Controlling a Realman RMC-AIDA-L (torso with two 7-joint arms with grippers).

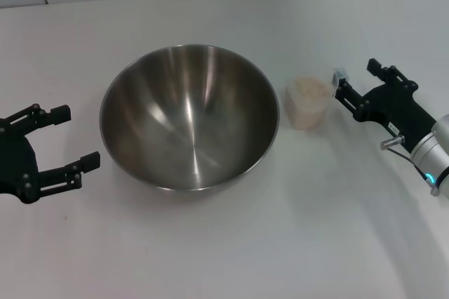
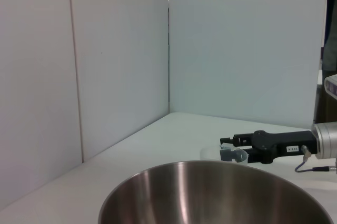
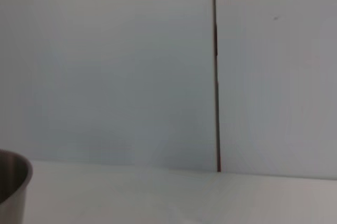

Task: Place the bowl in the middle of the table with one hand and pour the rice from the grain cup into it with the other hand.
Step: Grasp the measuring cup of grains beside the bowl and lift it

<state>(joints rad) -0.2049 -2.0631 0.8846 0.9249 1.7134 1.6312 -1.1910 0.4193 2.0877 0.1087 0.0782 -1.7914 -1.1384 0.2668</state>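
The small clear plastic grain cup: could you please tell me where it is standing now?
In the head view, the small clear plastic grain cup stands on the plain white table, just right of the large stainless-steel bowl, with the open right gripper close beside it.

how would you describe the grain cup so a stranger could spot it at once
Find the large steel bowl mid-table. Just beside it on the robot's right, before the open right tool, stands the grain cup: small, clear plastic, holding pale rice.
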